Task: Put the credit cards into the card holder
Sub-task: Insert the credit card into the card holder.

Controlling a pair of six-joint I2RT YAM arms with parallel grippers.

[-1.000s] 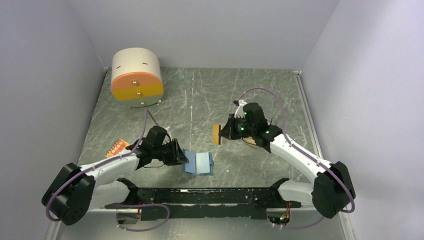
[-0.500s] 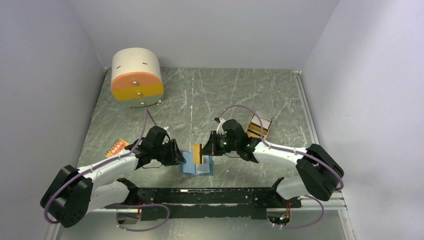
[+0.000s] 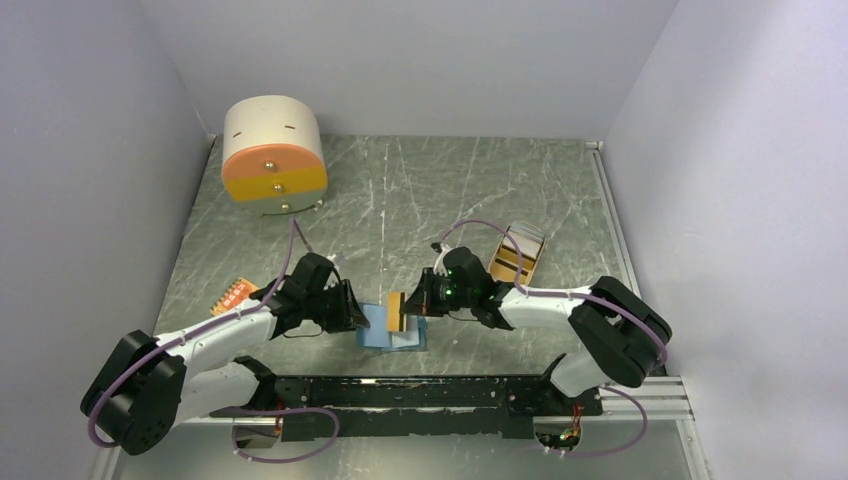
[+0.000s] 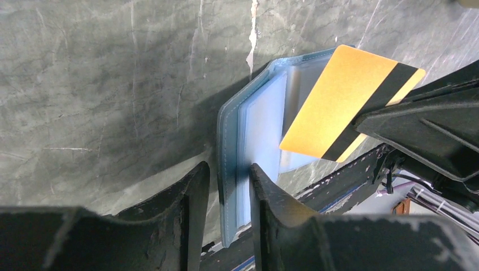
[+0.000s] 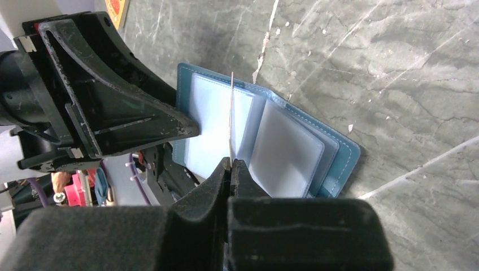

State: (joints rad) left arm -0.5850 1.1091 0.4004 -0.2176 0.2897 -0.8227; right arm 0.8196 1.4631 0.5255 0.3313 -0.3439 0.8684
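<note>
The card holder is a blue wallet lying open near the table's front edge, with clear inner sleeves. My left gripper is part open around its left flap, which stands between the two fingers. My right gripper is shut on an orange-yellow credit card with a black stripe. It holds the card on edge over the open wallet, and the card's far edge is still above the sleeves. An orange notebook lies on the table to the left.
A tan tray holding more cards stands to the right, behind the right arm. A round cream and orange drawer box stands at the back left. The black base rail runs just in front of the wallet.
My right gripper has carried the orange card from beside the tray leftwards and down to the open wallet. The left gripper has stayed on the wallet's flap.
</note>
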